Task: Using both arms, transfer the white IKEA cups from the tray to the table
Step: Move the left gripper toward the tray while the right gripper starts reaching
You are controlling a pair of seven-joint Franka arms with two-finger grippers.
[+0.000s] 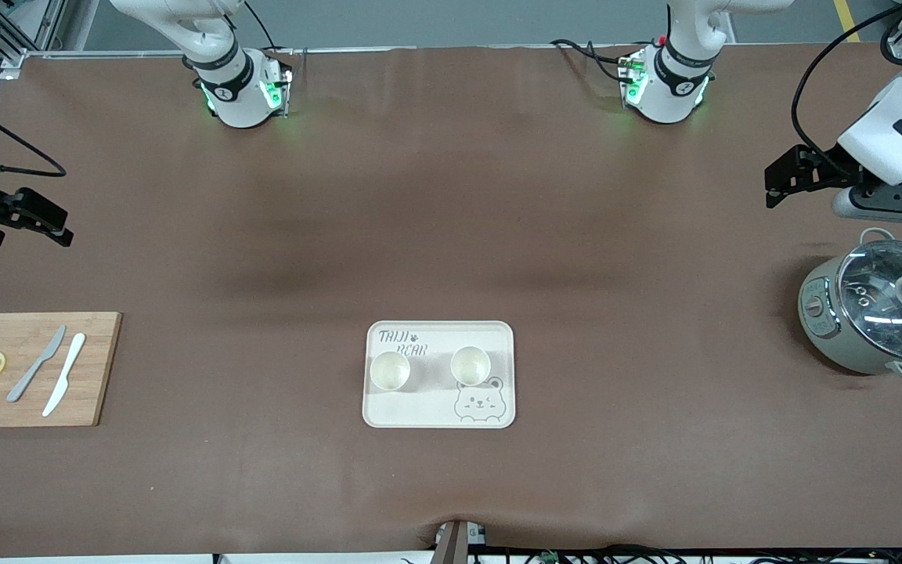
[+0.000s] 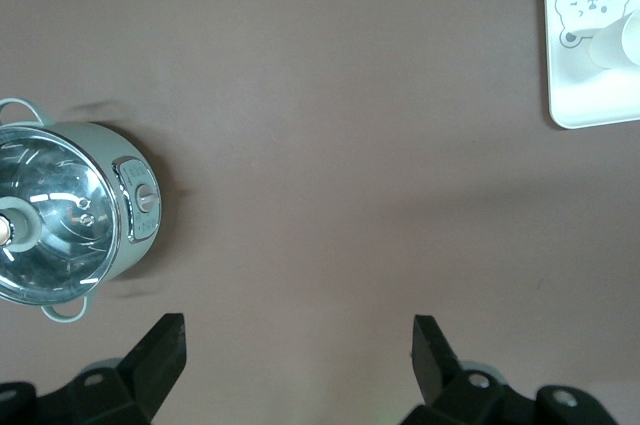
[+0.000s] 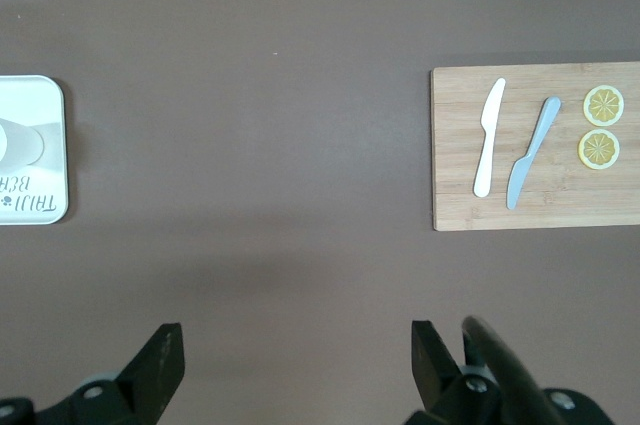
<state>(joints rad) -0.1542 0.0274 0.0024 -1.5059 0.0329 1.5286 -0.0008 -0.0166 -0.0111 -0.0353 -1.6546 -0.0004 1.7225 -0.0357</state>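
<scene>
Two white cups stand upright side by side on the cream bear-print tray (image 1: 439, 415). One cup (image 1: 390, 370) is toward the right arm's end, the other cup (image 1: 470, 365) toward the left arm's end. My left gripper (image 1: 781, 184) is open and empty, up over bare table at the left arm's end, next to the pot. Its wrist view (image 2: 298, 345) shows a tray corner (image 2: 590, 105) and part of a cup (image 2: 620, 43). My right gripper (image 1: 48, 219) is open and empty over bare table at the right arm's end. Its wrist view (image 3: 297, 350) shows the tray's edge (image 3: 35, 195).
A grey pot with a glass lid (image 1: 878, 313) stands at the left arm's end, also in the left wrist view (image 2: 70, 220). A wooden cutting board (image 1: 95, 368) with two knives and two lemon slices lies at the right arm's end, also in the right wrist view (image 3: 450, 145).
</scene>
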